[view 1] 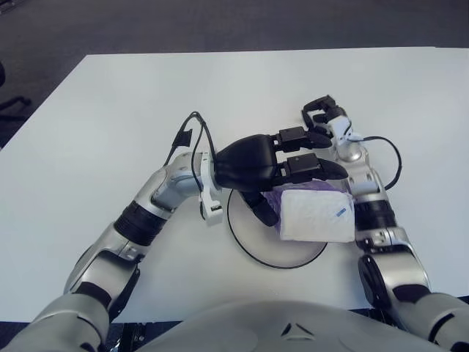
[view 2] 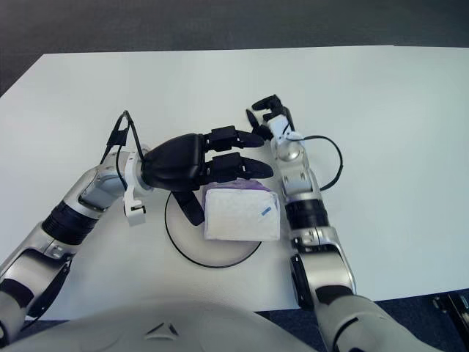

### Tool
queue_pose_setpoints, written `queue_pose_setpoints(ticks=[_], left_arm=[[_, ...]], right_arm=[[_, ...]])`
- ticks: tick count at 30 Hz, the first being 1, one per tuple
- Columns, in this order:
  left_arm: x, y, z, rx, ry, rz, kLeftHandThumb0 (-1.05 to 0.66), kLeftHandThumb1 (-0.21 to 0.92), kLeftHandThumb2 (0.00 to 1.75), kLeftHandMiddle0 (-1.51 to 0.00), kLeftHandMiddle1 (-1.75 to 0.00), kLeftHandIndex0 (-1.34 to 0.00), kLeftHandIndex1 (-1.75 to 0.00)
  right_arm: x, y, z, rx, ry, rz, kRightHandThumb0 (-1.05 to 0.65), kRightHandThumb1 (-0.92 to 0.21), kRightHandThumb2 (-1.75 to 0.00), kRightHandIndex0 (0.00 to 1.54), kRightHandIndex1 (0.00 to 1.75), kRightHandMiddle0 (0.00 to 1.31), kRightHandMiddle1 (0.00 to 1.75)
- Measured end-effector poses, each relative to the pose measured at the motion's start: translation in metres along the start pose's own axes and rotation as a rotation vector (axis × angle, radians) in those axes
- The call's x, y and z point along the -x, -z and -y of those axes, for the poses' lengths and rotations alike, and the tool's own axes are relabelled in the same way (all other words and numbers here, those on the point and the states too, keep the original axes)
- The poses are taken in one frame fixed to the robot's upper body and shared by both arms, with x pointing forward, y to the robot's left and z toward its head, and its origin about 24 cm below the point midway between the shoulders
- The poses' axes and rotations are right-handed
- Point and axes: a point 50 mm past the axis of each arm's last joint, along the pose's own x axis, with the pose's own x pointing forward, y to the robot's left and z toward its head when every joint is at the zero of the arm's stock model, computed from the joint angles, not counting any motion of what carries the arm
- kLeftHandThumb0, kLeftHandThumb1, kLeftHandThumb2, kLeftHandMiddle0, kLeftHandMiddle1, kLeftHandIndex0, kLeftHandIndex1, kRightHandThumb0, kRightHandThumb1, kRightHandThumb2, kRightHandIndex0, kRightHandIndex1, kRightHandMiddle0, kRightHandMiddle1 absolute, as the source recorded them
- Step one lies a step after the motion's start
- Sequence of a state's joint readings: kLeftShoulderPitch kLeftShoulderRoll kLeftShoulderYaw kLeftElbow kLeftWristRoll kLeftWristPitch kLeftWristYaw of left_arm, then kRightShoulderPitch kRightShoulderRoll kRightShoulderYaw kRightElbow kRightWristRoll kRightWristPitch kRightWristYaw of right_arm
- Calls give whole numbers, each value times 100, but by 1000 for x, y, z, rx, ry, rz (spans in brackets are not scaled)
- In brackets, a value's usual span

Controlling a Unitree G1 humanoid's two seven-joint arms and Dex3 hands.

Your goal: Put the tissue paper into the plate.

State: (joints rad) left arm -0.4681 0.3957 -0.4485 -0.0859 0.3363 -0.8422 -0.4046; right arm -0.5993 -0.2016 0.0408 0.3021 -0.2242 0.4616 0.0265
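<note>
Lying in the single round white black-rimmed plate point(view 1: 249, 249) is one white, purple-backed tissue pack point(view 1: 316, 215), just beneath the left hand point(view 1: 282, 170), whose spread fingers point(view 1: 311, 166) hide its far edge. Beyond it, the right hand point(view 1: 321, 119) shows curled fingers holding nothing, on the white table point(view 1: 110, 110).

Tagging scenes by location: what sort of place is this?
Probably a lab or office test bench, not a home. A plain white table stands on dark carpet-like floor, bare except for a plate holding a tissue pack. The left hand hovers open over it; the right hand is just beyond.
</note>
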Motion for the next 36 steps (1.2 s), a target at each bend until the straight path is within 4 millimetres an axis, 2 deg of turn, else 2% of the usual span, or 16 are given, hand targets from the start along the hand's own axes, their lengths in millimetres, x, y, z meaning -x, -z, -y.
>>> queue_pose_setpoints(ticks=[3, 4, 9, 10, 11, 12, 16, 21, 23, 26, 28, 31, 32, 33, 34, 36], left_arm=[[0, 0, -2, 40, 11, -1, -105, 92, 105, 0, -2, 0, -26], [1, 0, -2, 46, 14, -2, -105, 92, 104, 0, -1, 0, -25], [3, 1, -5, 82, 37, -12, -105, 92, 102, 0, 0, 0, -22], [3, 1, -5, 86, 40, -12, -105, 92, 102, 0, 0, 0, -20], [2, 0, -5, 90, 42, -11, -105, 92, 102, 0, 0, 0, -19], [2, 0, -5, 91, 41, -8, -105, 92, 102, 0, 0, 0, -18], [2, 0, -5, 94, 46, -9, -105, 92, 102, 0, 0, 0, -17], [3, 0, -5, 103, 60, -6, -105, 92, 101, 0, 0, 0, -17], [3, 0, -5, 109, 66, -3, -105, 92, 100, 0, 0, 0, -18], [4, 0, -6, 119, 70, -3, -105, 92, 99, 0, 0, 0, -21], [5, 1, -5, 129, 76, -12, -105, 92, 99, 0, 0, 0, -24], [6, 3, -6, 145, 82, -29, -105, 92, 100, 0, 0, 0, -29], [6, 3, -6, 149, 84, -35, -105, 92, 100, 0, 0, 0, -31], [7, 4, -7, 149, 92, -48, -105, 92, 99, 0, 0, 0, -39], [9, 4, -11, 140, 97, -62, -105, 92, 99, 0, 0, 0, -40], [13, 8, -17, 106, 106, -119, -105, 92, 99, 0, 0, 0, -40]], right_arm=[[4, 2, 0, -78, 119, -70, -76, -92, -98, 4, 31, 0, 58], [8, 5, -2, -90, 132, -88, -74, -92, -104, 3, 29, 0, 47], [16, 16, -12, -276, 266, -143, -75, -92, -99, 9, 30, 0, 61], [15, 17, -16, -265, 269, -149, -48, -70, -109, 25, 80, 19, 99], [14, 15, -16, -211, 297, -115, -31, -55, -119, 35, 114, 31, 126], [15, 18, -19, -142, 322, -86, -20, -47, -122, 40, 135, 37, 142], [23, 37, -34, 114, 370, 45, -6, -34, -127, 58, 164, 48, 151], [29, 33, -44, 232, 317, 233, -2, -31, -129, 62, 173, 48, 156], [29, 35, -44, 239, 280, 227, -30, -62, -105, 42, 133, 20, 115], [31, 35, -42, 179, 186, 177, -57, -82, -100, 20, 88, 6, 76], [34, 36, -39, 108, 142, 168, -65, -87, -100, 11, 68, 3, 64], [37, 38, -34, 14, 68, 158, -71, -90, -98, 6, 52, 1, 66], [37, 39, -33, -19, 42, 154, -70, -91, -93, 4, 78, 1, 88], [37, 41, -29, -85, -2, 147, -45, -92, -63, 37, 149, 15, 152], [34, 43, -23, -158, -44, 139, -40, -92, -57, 43, 162, 17, 163], [30, 50, -16, -236, -38, 131, -40, -92, -57, 43, 162, 17, 163]])
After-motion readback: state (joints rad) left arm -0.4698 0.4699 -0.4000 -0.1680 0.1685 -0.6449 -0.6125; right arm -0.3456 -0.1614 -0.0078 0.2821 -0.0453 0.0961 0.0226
